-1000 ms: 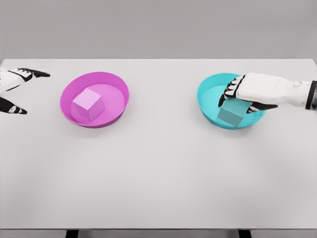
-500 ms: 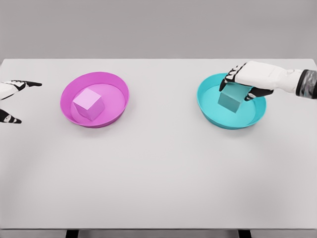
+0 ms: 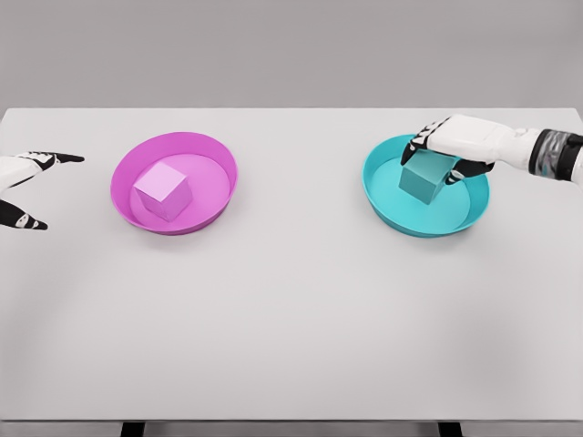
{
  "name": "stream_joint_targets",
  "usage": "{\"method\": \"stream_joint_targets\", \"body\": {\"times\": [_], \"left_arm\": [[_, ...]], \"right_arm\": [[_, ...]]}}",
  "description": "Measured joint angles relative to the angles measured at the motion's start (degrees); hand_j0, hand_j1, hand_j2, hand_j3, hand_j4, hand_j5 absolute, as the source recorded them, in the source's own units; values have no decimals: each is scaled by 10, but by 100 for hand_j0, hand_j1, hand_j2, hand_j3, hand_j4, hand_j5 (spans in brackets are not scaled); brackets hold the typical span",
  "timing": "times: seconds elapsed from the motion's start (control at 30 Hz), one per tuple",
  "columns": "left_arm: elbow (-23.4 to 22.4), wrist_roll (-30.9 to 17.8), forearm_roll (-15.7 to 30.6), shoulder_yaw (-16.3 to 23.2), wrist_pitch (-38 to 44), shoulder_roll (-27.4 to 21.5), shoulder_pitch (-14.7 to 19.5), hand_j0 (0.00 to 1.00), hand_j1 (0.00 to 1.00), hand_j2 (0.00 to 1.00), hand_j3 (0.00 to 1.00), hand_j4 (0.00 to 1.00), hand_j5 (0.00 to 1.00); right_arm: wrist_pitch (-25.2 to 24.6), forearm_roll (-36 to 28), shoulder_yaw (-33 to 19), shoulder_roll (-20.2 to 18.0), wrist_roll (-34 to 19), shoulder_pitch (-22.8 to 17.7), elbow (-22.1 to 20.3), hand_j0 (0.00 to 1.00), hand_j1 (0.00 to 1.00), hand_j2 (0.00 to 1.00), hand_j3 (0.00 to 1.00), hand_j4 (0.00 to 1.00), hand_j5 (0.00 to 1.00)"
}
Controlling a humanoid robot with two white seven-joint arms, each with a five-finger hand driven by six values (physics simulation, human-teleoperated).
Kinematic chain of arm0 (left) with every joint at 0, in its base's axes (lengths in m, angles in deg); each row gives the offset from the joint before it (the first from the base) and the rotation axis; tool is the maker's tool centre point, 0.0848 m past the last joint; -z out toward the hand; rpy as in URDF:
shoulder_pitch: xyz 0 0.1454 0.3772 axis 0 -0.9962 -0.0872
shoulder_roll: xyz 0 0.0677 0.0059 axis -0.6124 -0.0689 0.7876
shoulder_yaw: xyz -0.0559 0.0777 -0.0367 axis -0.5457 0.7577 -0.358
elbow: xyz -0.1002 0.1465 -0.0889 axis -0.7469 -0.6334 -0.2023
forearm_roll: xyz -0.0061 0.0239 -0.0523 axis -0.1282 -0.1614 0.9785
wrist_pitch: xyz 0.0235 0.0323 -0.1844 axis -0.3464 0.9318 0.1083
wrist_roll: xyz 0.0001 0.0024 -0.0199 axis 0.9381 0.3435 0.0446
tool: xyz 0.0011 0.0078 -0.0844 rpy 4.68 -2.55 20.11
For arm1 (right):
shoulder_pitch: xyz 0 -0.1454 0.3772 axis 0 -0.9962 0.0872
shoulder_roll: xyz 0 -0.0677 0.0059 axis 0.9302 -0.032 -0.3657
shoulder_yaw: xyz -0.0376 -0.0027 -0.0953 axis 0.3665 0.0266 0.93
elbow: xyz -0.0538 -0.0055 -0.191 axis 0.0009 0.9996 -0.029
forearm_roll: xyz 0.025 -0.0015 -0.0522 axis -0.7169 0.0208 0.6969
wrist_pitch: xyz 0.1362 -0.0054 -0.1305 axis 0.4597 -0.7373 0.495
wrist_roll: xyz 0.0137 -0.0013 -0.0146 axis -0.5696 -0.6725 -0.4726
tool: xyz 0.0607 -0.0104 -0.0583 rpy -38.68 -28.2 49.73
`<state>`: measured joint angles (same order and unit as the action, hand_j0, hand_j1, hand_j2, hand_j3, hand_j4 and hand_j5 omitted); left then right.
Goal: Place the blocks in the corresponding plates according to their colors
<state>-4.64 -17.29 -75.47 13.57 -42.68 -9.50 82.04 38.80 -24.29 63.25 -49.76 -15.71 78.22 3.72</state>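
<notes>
While the teal block (image 3: 425, 177) is gripped by the right hand (image 3: 453, 146) over the far side of the teal plate (image 3: 383, 196), the pink block (image 3: 161, 189) is seen resting inside the pink plate (image 3: 214, 155). At the table's (image 3: 291, 309) left edge, the left hand (image 3: 20, 187) is held open, fingers spread, nothing grasped.

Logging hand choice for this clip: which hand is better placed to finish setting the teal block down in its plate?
The right hand. Its fingers are closed on the teal block over the teal plate. The left hand sits open at the far left table edge, beyond the pink plate, which holds the pink block.
</notes>
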Motion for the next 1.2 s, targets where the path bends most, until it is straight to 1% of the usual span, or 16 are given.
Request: {"method": "stream_joint_targets", "body": {"times": [0.1,0.13,0.17,0.2,0.47,0.53,0.6,0.67,0.73,0.8,0.87,0.9,1.0,1.2], "left_arm": [[-1,0,0,0,0,0,1,100,100,100,100,100,100],[-1,0,0,0,0,0,1,100,100,100,100,100,100],[-2,0,0,0,0,-1,1,100,100,100,100,100,100],[-2,0,0,0,0,-1,1,100,100,100,100,100,100],[-7,0,0,-1,0,-2,1,100,100,100,100,100,100],[-7,0,0,-1,0,-1,0,100,100,100,100,100,100],[-8,0,0,-1,0,-1,0,100,100,100,100,100,100],[-8,0,0,-1,0,0,0,100,100,100,100,100,100],[-8,0,0,0,0,0,0,100,100,100,100,100,100],[-7,0,0,0,0,0,0,100,100,100,100,100,100],[-8,0,-1,0,0,0,0,100,100,100,100,100,100],[-8,0,0,0,0,0,0,100,100,100,100,100,100],[-8,0,-1,0,0,0,0,100,100,100,100,100,100],[-8,0,-1,0,0,0,0,100,100,100,100,100,100]], "right_arm": [[0,1,0,1,0,0,7,60,60,60,60,60,60],[0,1,0,1,0,0,8,65,65,65,65,65,65],[0,1,0,1,0,0,9,79,79,79,79,79,79],[0,0,0,1,0,-1,10,100,100,100,100,100,100],[0,-1,-1,-4,1,1,7,100,100,100,100,100,100],[0,-4,-2,-16,2,2,0,100,100,100,100,100,100],[0,-10,-19,-44,5,-9,-20,100,100,100,100,100,100],[0,-17,-35,-71,7,-28,-44,100,100,100,100,100,100],[0,-22,-43,-94,10,-44,-77,100,100,100,100,100,100],[0,-33,-52,-121,18,-77,-112,100,100,100,100,100,100],[0,-40,-68,-139,24,-127,-140,100,100,100,100,100,100],[0,-42,-77,-145,26,-141,-150,100,100,100,100,100,100],[0,-46,-98,-156,28,-155,-167,100,100,100,100,100,100],[0,-49,-111,-162,30,-160,-176,100,100,100,100,100,100]]}}
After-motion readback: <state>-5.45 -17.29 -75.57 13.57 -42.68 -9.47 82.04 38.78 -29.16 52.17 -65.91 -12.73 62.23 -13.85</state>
